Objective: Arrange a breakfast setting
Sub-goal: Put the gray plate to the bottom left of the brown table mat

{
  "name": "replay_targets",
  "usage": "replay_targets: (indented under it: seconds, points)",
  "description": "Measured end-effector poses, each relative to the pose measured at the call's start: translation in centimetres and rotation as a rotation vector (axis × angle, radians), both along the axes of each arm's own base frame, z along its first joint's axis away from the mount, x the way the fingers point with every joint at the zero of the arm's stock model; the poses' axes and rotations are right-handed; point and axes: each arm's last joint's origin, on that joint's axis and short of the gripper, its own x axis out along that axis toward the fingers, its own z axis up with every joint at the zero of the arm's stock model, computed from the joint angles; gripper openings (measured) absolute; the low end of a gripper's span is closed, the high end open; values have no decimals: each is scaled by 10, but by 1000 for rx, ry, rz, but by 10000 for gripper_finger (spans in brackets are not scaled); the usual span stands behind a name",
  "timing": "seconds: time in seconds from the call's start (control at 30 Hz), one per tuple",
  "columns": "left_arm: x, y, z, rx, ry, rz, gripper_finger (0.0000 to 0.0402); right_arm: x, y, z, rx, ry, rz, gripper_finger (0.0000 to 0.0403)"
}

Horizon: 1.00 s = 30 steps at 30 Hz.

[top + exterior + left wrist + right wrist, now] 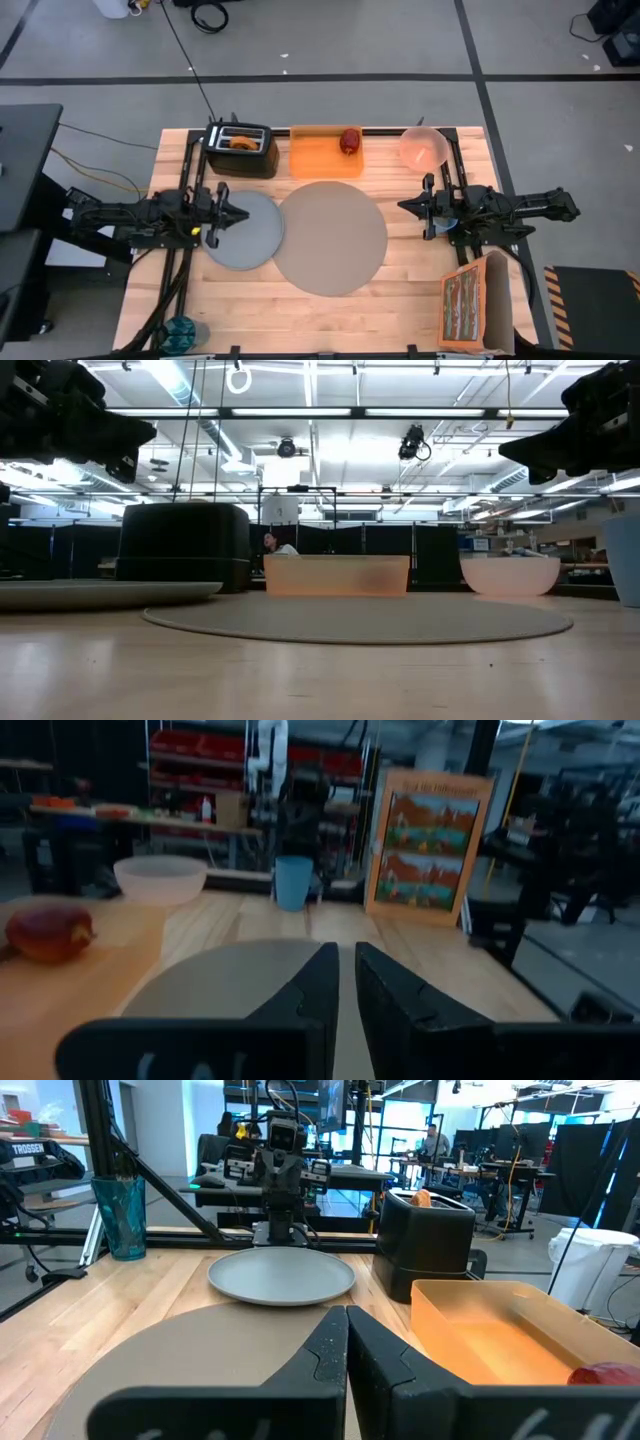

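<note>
— Where's the plate (245, 232)?
— Beside the placemat (330, 236), edges maybe touching. Apple (350, 140) up in the orange tray (312, 155), pink bowl (423, 148) nearby.
— And the grippers?
— Left gripper (222, 212) over the plate, fingers nearly together. Right gripper (422, 207) pinched closed, holding nothing.

In the high view the placemat (330, 237) lies at the centre of the tabletop (400, 300), with the plate (243, 230) touching its left edge. Along the upper edge stand a toaster (240, 149) at the left with the bagel (240, 142) in its slot, a tray (325, 152) in the middle holding the apple (349, 140), and the bowl (424, 148) at the right. A box (477, 303) stands at lower right, a tumbler (181, 331) at lower left.
</note>
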Motion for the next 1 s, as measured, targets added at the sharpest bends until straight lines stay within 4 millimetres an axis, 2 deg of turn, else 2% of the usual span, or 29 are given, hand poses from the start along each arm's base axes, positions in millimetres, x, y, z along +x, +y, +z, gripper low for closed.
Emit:
replay_targets:
  seconds: [0.13,0.3,0.5,0.67,0.77,0.9,1.0]
  points:
    - [0,0,4,1,-38,0,45,0,0,0,0,-1,0,10]
    - [-2,0,11,102,-118,16,45,0,0,0,0,0,0,10]
    - [-2,0,14,27,-144,6,45,0,0,0,0,0,0,10]
    - [-2,1,15,80,-164,30,45,0,0,0,1,-3,0,10]
    - [-2,1,17,56,-185,30,45,0,0,1,1,-5,0,10]
    - [2,-5,21,59,-213,-90,44,0,0,1,1,-11,0,10]
    - [10,-7,21,55,-209,-54,37,0,0,2,1,-18,0,10]
